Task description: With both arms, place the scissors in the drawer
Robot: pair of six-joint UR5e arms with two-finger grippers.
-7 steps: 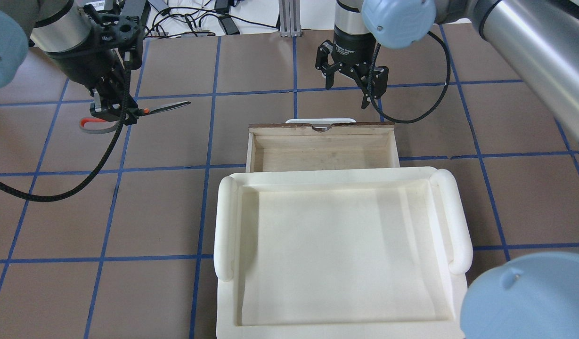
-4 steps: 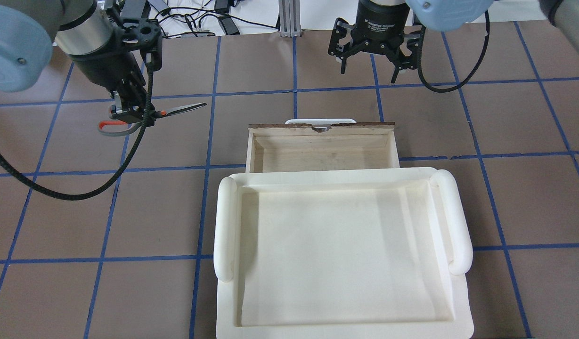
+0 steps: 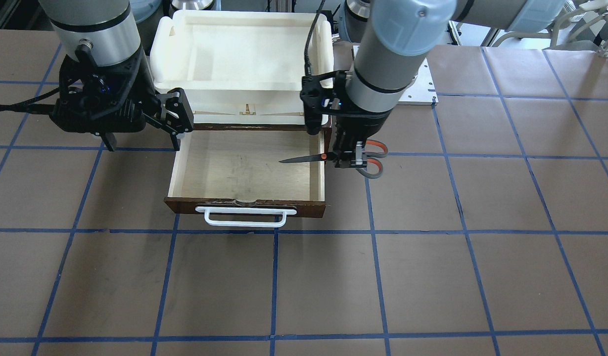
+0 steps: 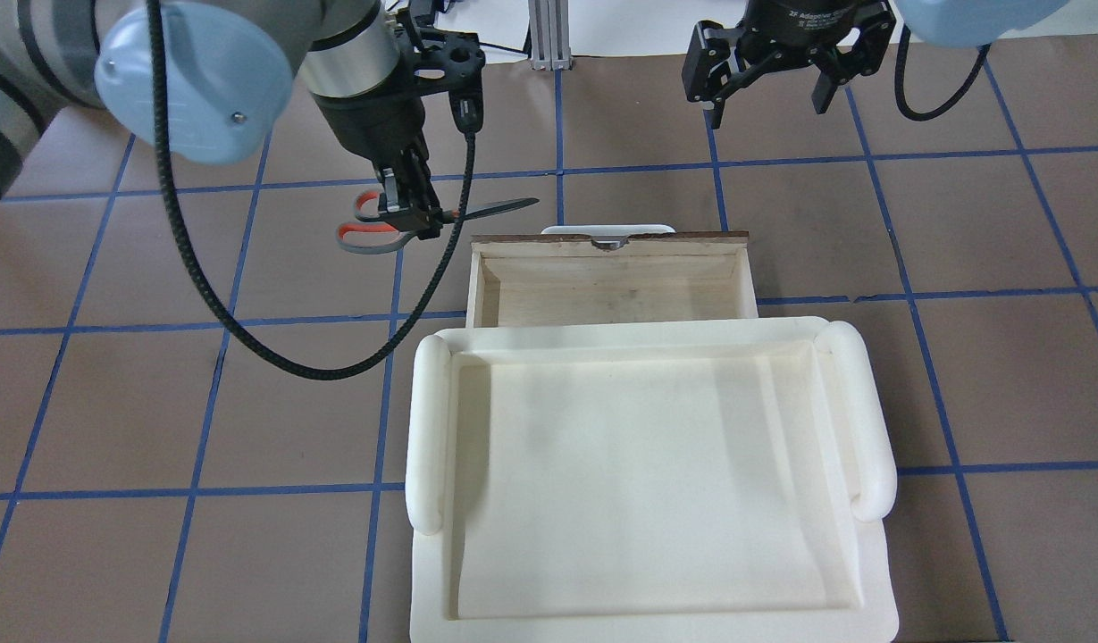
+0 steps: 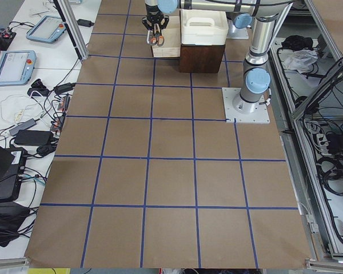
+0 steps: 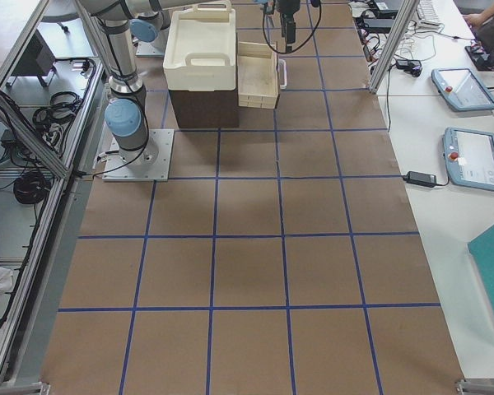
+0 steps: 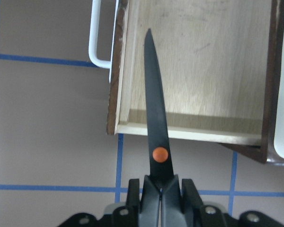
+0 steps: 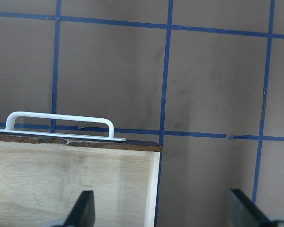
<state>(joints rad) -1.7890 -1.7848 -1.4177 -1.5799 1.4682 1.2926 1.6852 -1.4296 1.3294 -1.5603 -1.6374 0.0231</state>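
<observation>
Left hand (image 4: 414, 220) tight on scissors (image 4: 499, 207); right hand (image 4: 769, 96) agape, label (image 4: 803, 14) seemingly "2F Adaptive"

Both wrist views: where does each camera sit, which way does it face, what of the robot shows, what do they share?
Left wrist: sits behind the left gripper, looking down along the dark metal scissors it is shut on, toward the brown wooden drawer.
Right wrist: sits behind the open right gripper, at the bottom edge, facing down at the brown table.
Shared: white bar handle.
</observation>
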